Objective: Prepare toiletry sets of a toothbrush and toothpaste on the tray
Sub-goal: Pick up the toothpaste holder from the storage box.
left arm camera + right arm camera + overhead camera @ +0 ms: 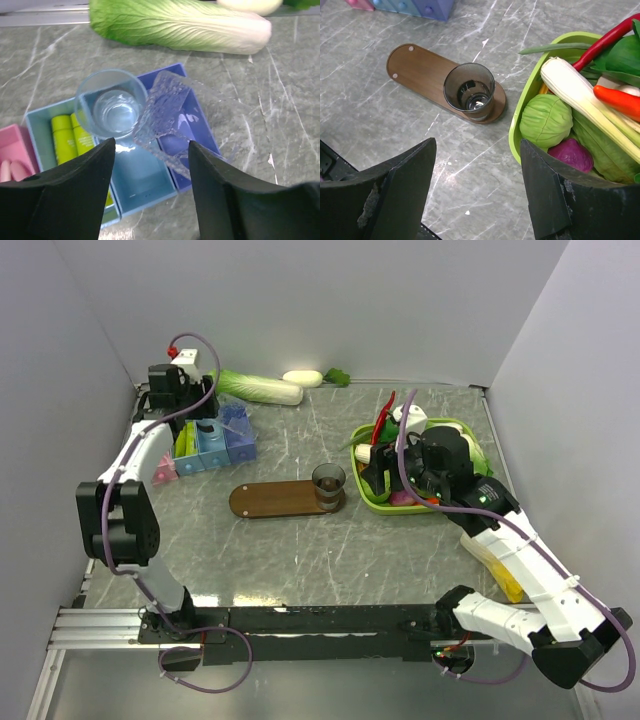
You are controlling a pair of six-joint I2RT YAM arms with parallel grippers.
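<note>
The left gripper (150, 145) hangs with jaws apart, gripping nothing, over the blue compartment box (145, 185). The toothpaste (64, 137) tubes lie just off its left finger, long axes pointing back toward the wrist, just beside a clear tumbler (111, 102). The right gripper (477, 144) is also released and lies well away, nearer the tray (270, 500).

Left pincer (150, 145) and right pincer (477, 145) both gape, pointing more forward than down.
</note>
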